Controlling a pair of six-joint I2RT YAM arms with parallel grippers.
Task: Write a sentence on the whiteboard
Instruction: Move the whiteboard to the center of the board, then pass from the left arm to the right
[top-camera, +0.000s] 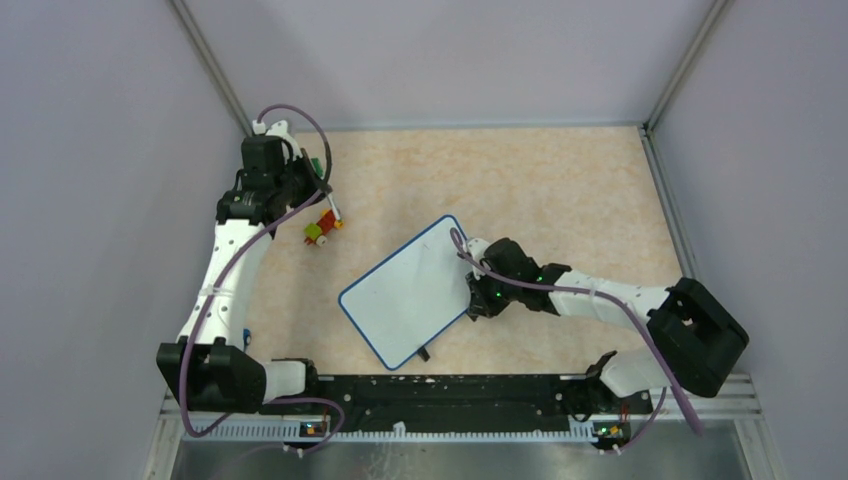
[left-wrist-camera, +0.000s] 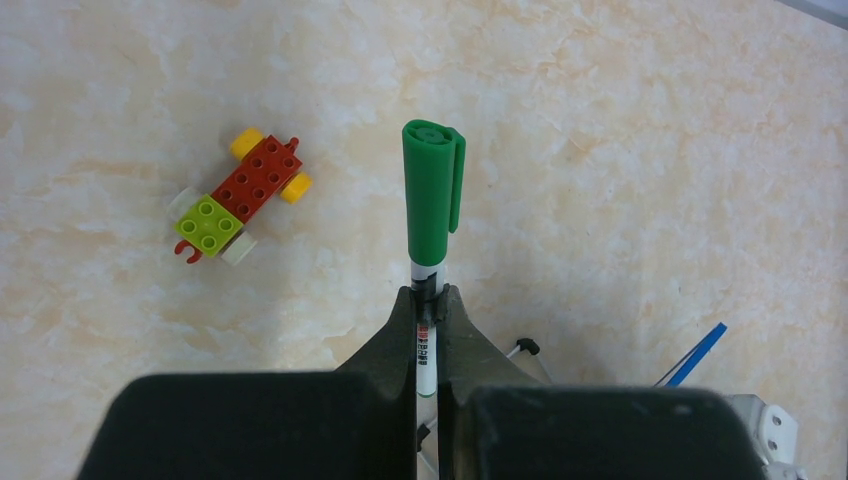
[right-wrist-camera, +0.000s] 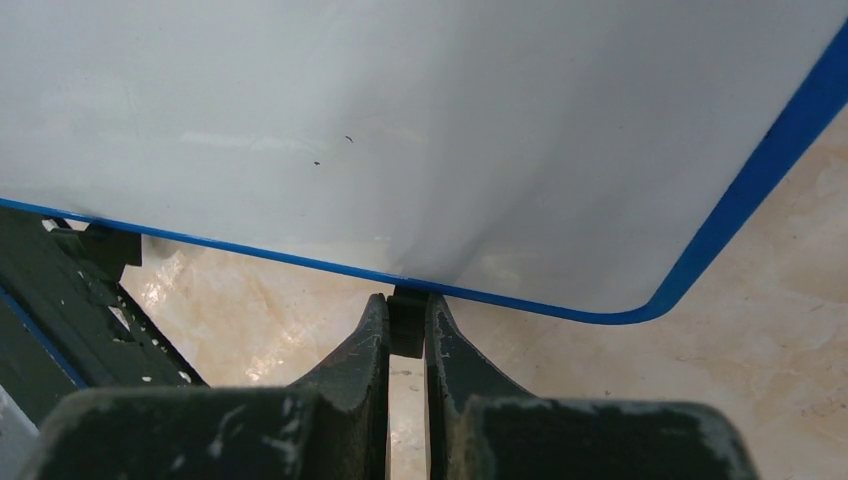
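Observation:
The whiteboard (top-camera: 408, 293), white with a thin blue rim, sits tilted in the middle of the table. Its face (right-wrist-camera: 400, 130) is plain white, and no sentence is in view. My right gripper (top-camera: 469, 291) is at the board's right long edge, shut on a small black clip foot (right-wrist-camera: 407, 322) under the rim. My left gripper (top-camera: 318, 186) hovers at the far left, apart from the board. It is shut on the white barrel of a marker (left-wrist-camera: 432, 190) whose green cap is on and sticks out past the fingertips (left-wrist-camera: 400, 320).
A small toy car of red, green and yellow bricks (top-camera: 321, 229) lies on the table just beside the left gripper (left-wrist-camera: 427, 300). A black rail (top-camera: 440, 388) runs along the near edge. Grey walls close in the back and both sides.

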